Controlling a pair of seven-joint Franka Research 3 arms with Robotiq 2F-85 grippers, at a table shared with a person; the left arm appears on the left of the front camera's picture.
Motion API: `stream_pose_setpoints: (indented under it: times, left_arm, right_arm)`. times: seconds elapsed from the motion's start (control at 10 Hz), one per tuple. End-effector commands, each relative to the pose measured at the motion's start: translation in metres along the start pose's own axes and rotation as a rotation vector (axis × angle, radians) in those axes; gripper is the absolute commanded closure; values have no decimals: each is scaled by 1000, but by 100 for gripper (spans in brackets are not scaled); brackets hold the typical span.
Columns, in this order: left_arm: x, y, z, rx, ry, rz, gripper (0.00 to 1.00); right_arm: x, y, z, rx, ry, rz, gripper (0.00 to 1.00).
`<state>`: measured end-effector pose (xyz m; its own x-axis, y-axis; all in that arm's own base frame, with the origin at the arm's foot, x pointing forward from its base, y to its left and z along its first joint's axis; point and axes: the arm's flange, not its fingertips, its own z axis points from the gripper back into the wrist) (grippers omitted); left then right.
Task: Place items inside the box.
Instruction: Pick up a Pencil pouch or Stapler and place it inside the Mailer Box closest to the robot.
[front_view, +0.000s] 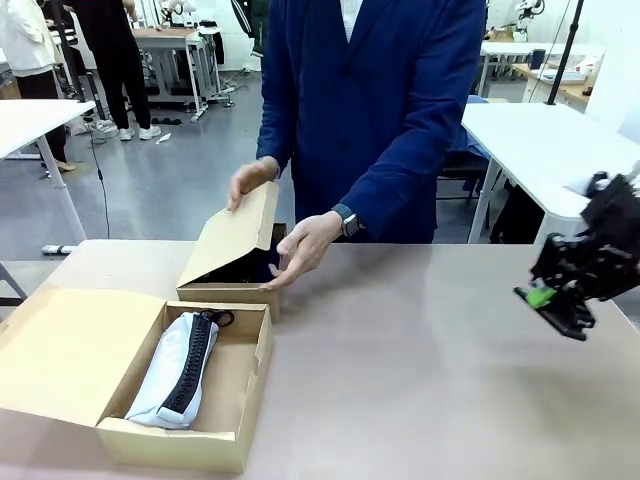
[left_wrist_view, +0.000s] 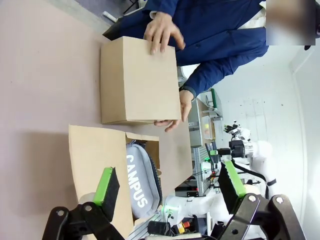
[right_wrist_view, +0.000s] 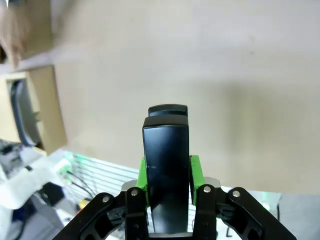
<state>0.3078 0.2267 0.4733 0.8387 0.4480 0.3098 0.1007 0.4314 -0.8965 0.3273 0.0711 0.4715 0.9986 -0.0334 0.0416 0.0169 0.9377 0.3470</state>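
An open cardboard box (front_view: 262, 345) sits at the table's near left, and a light grey zip pouch (front_view: 175, 370) with a black zipper lies inside it. The left wrist view shows the same pouch (left_wrist_view: 137, 182), printed "CAMPUS", in the box (left_wrist_view: 90, 155). My left gripper (left_wrist_view: 169, 182) is off to the side of that box, open, with nothing between its fingers. At the far right, above the table, my right gripper (front_view: 548, 300) is shut on a black stapler (right_wrist_view: 166, 145), which stands between the green pads (right_wrist_view: 195, 172).
A person in a blue jacket stands at the far side. A smaller cardboard box (front_view: 232, 240) sits just behind the open one, and one of the person's hands (front_view: 300, 250) holds its raised lid. Bare tabletop (front_view: 420, 360) spans the middle and right.
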Motion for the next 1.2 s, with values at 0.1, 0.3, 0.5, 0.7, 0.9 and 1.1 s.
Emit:
stream_pose_setpoints:
  times: [0.1,0.3,0.5,0.7,0.9,1.1]
  left_arm:
    - [-1,-1,0,-16,-5,-18,0]
    - [-1,-1,0,-16,-5,-18,0]
    - [-1,-1,0,-16,-5,-18,0]
    - [-1,-1,0,-16,-5,-18,0]
    - [-1,-1,0,-16,-5,-18,0]
    - [-1,-1,0,-16,-5,-18,0]
  right_arm:
    - [-6,87,-20,-72,123,-18,64]
    - [-12,142,-41,-69,115,-34,64]
    - [-23,123,-40,-62,132,25,64]
    - [-22,146,-47,-82,123,-10,64]
    - [-20,141,-52,-81,140,-22,64]
    - [-17,144,-54,-67,127,-24,64]
